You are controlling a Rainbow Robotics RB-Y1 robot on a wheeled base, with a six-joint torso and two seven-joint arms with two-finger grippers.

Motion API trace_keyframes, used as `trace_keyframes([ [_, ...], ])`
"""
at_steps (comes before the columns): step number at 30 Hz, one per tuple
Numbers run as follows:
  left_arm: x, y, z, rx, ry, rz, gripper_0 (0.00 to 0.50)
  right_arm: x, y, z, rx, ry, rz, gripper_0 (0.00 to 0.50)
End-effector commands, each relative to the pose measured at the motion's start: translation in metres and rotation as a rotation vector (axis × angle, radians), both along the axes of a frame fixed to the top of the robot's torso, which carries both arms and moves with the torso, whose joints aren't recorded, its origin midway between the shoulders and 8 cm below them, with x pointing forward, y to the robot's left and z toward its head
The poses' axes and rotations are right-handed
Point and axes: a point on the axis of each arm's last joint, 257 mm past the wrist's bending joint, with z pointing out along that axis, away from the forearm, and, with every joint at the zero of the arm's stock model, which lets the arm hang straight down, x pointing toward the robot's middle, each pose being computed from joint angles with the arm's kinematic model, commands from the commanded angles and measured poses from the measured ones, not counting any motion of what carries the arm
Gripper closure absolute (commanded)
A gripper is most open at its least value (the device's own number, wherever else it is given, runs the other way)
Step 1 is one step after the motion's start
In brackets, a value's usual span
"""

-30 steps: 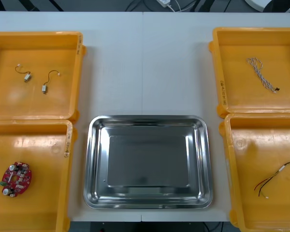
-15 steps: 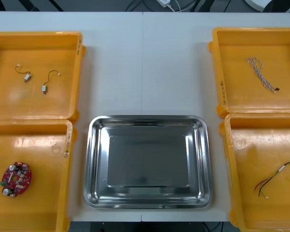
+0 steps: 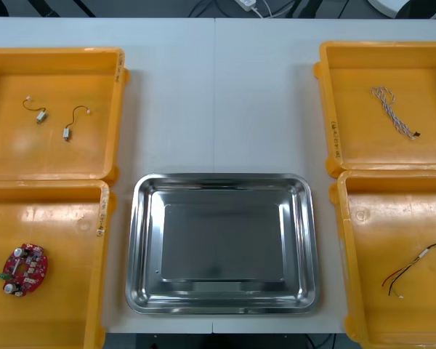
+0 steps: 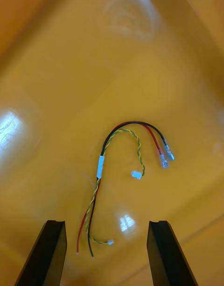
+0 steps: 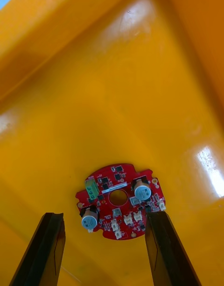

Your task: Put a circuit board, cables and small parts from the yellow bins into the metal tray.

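The round red circuit board (image 3: 24, 269) lies in the near left yellow bin (image 3: 65, 211). In the left wrist view my left gripper (image 5: 108, 251) hovers open above it, the board (image 5: 119, 201) lying just beyond and between the fingers. A red and yellow cable with black strands (image 3: 413, 267) lies in the near right bin (image 3: 370, 218). My right gripper (image 4: 107, 253) is open over that cable (image 4: 116, 169), whose loose ends reach down between the fingers. The bare, shiny metal tray (image 3: 221, 177) sits at the table's middle.
In the far left bin (image 3: 73, 160) lie two small metal parts with short leads (image 3: 40, 115) (image 3: 67, 132). A twisted grey and white cable (image 3: 394, 113) rests in the far right bin (image 3: 363, 145). White table shows beyond the tray.
In the front view a small dark shape has come in at the right edge, over the far end of the red and yellow cable. Nothing else has moved.
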Motion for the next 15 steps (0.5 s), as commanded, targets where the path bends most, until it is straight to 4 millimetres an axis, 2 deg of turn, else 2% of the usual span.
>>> trace_keyframes([
  [1,-0.005,0.014,-0.008,-0.026,-0.007,0.115,0.0,-0.006,-0.001,-0.003,0.044,0.0,-0.155,0.0],
  [7,0.0,0.014,-0.016,-0.022,-0.013,0.113,0.0,-0.003,-0.001,-0.009,0.084,-0.006,-0.268,0.0],
  [15,0.001,0.008,-0.028,-0.015,-0.003,0.104,0.0,0.005,0.002,-0.016,0.088,-0.016,-0.244,0.0],
])
